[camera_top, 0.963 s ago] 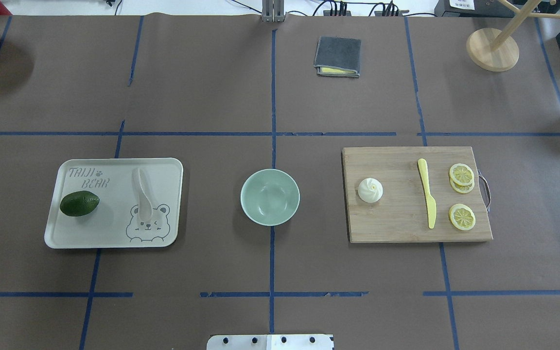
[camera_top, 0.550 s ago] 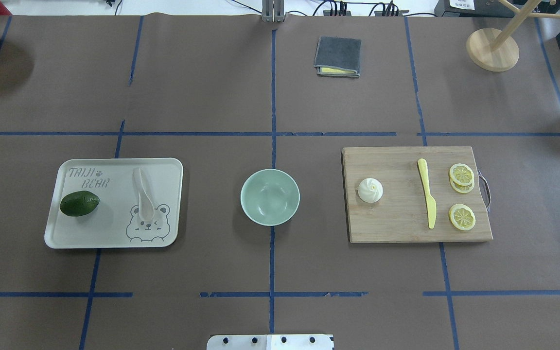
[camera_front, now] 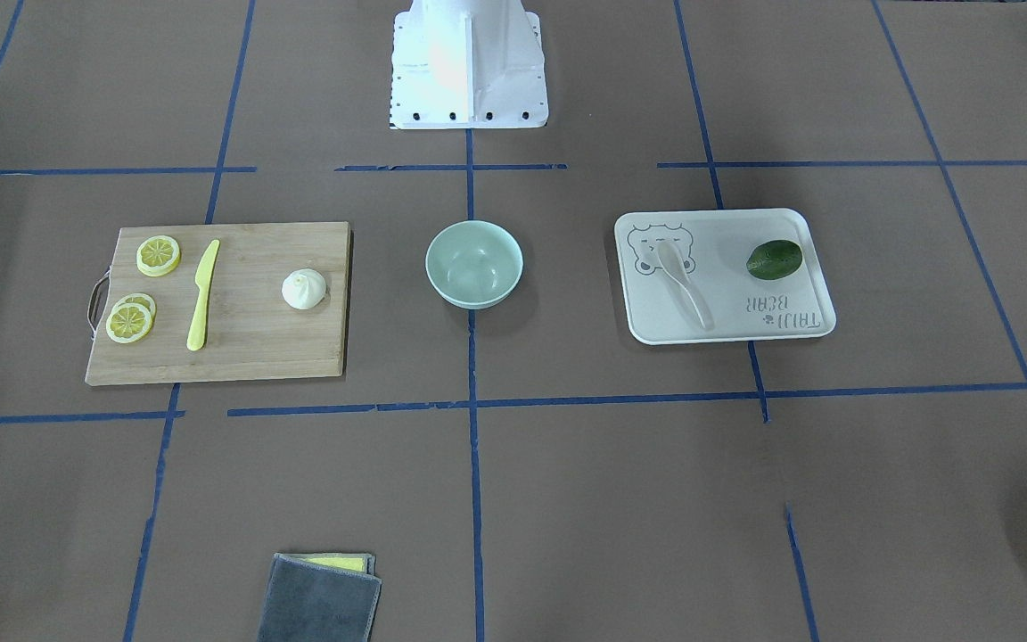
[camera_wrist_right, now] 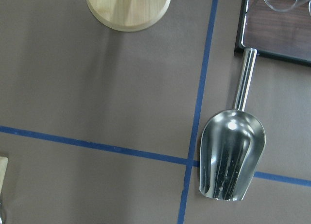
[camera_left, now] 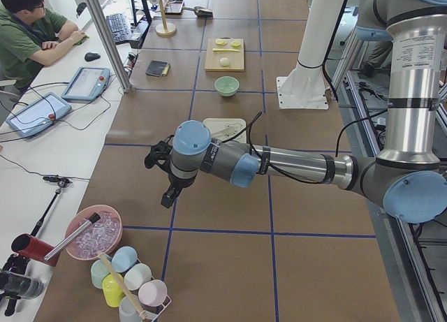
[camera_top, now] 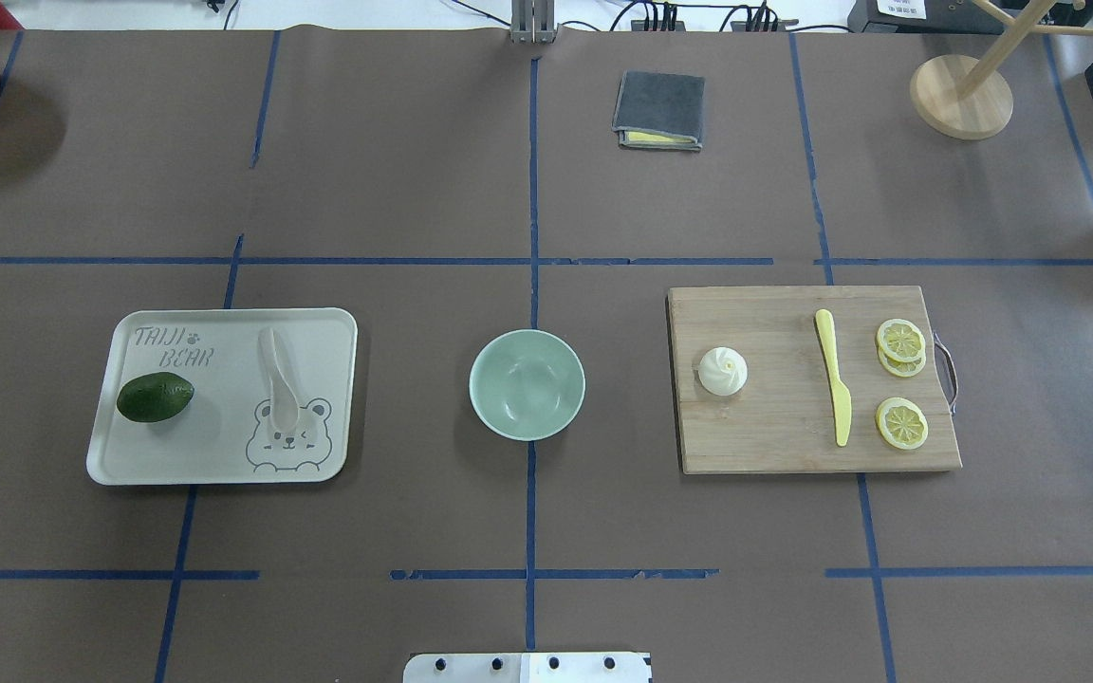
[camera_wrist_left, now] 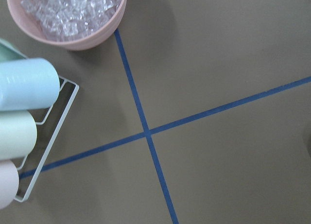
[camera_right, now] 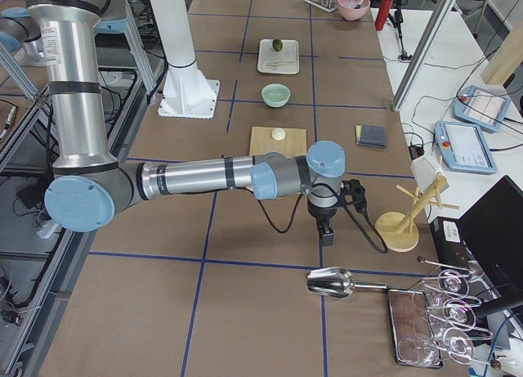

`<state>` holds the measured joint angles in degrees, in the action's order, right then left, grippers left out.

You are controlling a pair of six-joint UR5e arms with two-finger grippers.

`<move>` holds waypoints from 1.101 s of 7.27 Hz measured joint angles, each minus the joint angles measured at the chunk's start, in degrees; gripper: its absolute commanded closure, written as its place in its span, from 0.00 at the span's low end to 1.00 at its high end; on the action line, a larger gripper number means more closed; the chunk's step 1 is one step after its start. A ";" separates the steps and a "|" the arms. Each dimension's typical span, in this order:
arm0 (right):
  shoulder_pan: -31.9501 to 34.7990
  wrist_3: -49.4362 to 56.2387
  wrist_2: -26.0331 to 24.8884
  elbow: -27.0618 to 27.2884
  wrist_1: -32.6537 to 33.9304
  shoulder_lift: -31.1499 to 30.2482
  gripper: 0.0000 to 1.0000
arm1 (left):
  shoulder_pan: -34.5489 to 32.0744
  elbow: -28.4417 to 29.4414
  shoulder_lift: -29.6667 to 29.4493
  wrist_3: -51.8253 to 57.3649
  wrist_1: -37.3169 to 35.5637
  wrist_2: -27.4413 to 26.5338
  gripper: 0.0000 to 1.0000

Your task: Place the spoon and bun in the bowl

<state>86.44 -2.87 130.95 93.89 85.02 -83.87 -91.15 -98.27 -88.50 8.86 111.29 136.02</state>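
2 silver arms (camera_left: 300,165), pale-blue joint caps (camera_left: 191,137)

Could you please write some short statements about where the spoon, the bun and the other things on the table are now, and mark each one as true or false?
1. The bowl is empty. True.
2. The spoon lies on the tray, beside a green fruit. True.
3. The bun is inside the bowl. False: the bun sits on the wooden board.
4. The knife lies on the tray. False: the knife lies on the wooden board, between the bun and the lemon slices.
5. A folded grey cloth lies on the table, apart from the wooden board. True.
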 measured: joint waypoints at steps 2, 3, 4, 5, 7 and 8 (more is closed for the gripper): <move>-0.04 -0.29 1.13 0.23 -0.74 1.85 0.00 | 0.27 2.92 -1.04 -1.08 18.75 0.21 0.00; -0.04 -0.69 1.62 -0.16 -1.92 2.04 0.00 | 1.72 3.37 -1.67 -5.07 24.47 1.00 0.00; -0.04 -0.93 1.83 -0.33 -2.99 2.02 0.00 | 4.76 2.28 -2.22 -13.41 27.43 2.09 0.00; -0.04 -1.03 1.90 -0.32 -3.76 1.88 0.00 | 8.55 0.47 -2.58 -22.06 29.02 1.76 0.00; -0.04 -1.04 1.94 -0.23 -4.40 1.46 0.00 | 18.75 -3.86 -2.95 -32.95 29.70 -6.84 0.00; -0.04 -1.05 1.94 -0.21 -4.47 1.38 0.00 | 24.67 -6.10 -2.86 -38.16 29.35 -13.00 0.00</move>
<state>86.40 -3.92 132.89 93.68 80.55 -82.48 -66.48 -104.37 -91.36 -29.30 140.64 123.02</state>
